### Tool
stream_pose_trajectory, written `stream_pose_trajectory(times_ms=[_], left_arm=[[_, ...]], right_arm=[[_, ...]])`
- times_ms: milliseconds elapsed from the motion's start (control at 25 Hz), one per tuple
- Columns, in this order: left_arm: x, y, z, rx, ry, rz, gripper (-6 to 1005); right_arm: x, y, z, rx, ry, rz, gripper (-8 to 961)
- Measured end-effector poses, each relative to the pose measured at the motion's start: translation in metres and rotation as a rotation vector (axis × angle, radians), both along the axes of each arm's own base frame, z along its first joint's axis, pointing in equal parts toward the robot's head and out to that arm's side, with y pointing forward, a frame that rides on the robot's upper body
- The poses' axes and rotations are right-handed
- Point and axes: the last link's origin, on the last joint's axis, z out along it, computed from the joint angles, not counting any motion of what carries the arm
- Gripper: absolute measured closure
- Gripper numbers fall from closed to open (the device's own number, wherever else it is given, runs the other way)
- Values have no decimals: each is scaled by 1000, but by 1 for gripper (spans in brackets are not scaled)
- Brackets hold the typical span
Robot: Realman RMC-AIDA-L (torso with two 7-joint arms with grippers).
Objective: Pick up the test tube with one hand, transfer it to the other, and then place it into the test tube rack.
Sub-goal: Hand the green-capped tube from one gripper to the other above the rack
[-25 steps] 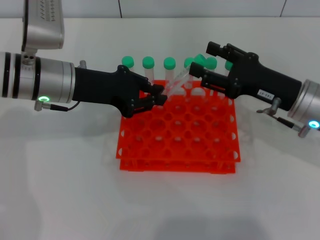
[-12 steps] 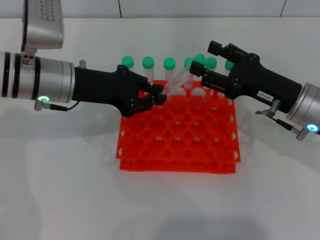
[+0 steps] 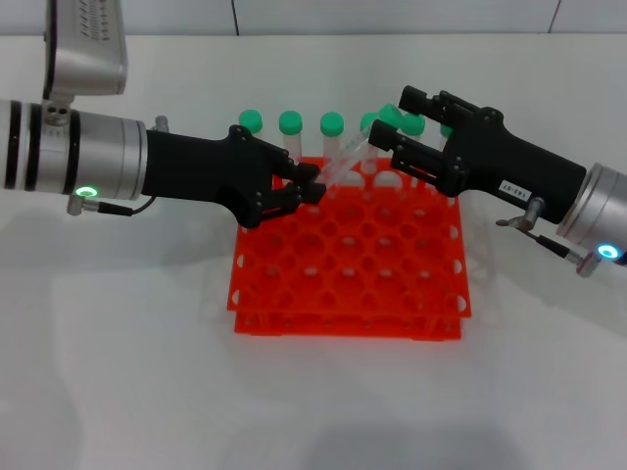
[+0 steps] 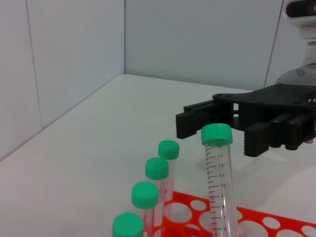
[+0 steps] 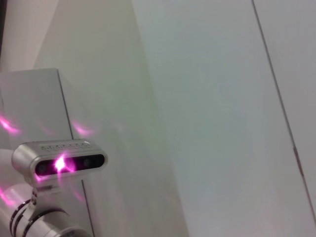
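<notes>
We see the white table [image 3: 118,372] carrying the orange-red test tube rack [image 3: 348,284], our landmark. Along the rack's far edge stands a row of green-capped tubes [image 3: 291,125]. Our left hand [image 3: 306,188] reaches in over the rack's far left corner, its fingers pinched shut on the lower end of the test tube [image 3: 345,157]. The tube slants above the rack's far edge, its green cap pointing toward the right hand [image 3: 390,119]. That hand, with the small white label, hovers over the rack's far right corner; its fingers are spread open, one on either side of the cap, and we cannot tell whether they touch it.
</notes>
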Motion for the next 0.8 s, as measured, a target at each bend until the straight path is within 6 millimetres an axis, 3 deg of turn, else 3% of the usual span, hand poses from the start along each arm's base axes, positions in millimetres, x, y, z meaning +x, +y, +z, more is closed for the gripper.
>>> stream_pose_trajectory(times_ms=[160,360,800], left_arm=[[1,0,0,0,0,-2,812],[1,0,-1,-1,0,-4,812],[3,0,-1,-2,-1,-20,814]], right_arm=[[-2,0,-1,-8,3,5,214],[-3,0,-1,-14,7,7,297],[-7,0,-3,-33,9,19,337]])
